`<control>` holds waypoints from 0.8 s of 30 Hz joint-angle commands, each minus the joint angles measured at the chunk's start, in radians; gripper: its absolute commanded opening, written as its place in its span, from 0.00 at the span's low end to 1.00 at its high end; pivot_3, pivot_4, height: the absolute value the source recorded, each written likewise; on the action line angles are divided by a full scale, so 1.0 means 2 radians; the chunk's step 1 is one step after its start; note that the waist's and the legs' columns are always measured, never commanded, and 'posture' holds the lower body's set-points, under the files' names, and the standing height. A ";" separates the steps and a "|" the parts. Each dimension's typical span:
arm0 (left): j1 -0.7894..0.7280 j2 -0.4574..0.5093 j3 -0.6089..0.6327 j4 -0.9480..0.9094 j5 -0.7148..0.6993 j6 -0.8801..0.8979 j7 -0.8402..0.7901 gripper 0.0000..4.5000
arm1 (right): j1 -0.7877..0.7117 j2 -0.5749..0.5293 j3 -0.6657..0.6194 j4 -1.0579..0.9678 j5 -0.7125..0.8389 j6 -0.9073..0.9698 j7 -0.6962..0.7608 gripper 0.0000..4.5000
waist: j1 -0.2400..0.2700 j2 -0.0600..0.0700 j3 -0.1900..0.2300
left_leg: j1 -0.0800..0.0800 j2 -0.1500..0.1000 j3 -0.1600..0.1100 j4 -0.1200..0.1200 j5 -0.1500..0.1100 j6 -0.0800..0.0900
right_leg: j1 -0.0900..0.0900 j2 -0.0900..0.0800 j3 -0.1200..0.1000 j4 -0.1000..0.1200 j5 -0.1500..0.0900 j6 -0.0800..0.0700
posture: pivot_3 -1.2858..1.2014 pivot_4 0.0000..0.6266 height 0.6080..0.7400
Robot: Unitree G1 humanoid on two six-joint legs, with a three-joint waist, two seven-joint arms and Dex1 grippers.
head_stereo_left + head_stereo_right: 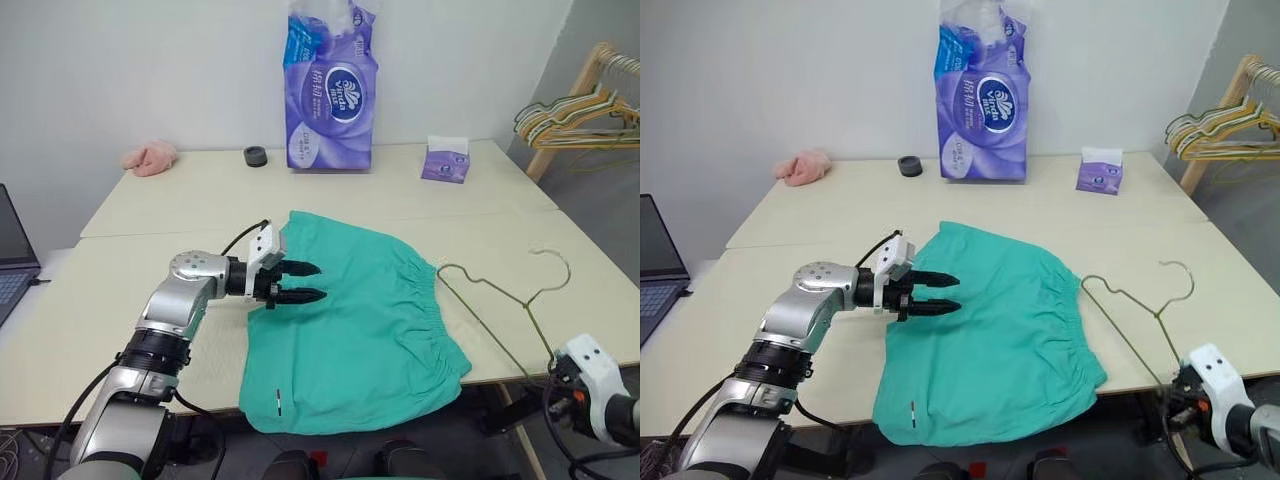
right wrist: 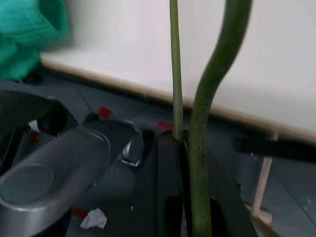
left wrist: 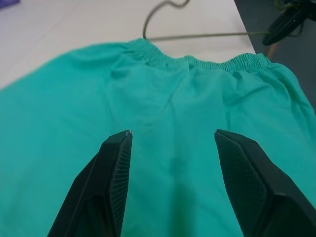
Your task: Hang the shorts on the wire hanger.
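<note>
Teal shorts [image 1: 355, 320] lie flat on the bench [image 1: 150, 210], right under my left jaws [image 1: 303, 281], which stand wide. Right jaws [image 2: 183, 148] pinch the wire hanger [image 1: 500, 300] at its corner; thin wire may twist or slip.

One shorts [image 1: 350, 320], one wire hanger [image 1: 500, 295] in my right jaws and more on the rack, two tissue packs [image 1: 332, 85].
</note>
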 commanded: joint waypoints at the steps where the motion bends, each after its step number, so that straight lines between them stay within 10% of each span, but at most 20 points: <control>1: -0.019 -0.006 0.002 -0.002 0.007 -0.043 0.000 0.62 | -0.011 0.003 0.000 -0.015 0.015 0.008 -0.010 0.00 | -0.003 0.000 0.000 | 0.000 0.000 0.000 0.000 0.000 0.000 | 0.000 0.000 0.000 0.000 0.000 0.000 | 0.43 0.06 1.00; 24: -0.027 0.010 0.020 0.048 0.029 -0.114 0.044 0.62 | -0.018 -0.067 0.020 -0.069 0.073 0.020 0.006 0.00 | -0.003 0.000 0.000 | 0.000 0.000 0.000 0.000 0.000 0.000 | 0.000 0.000 0.000 0.000 -0.002 0.003 | 0.45 0.06 1.00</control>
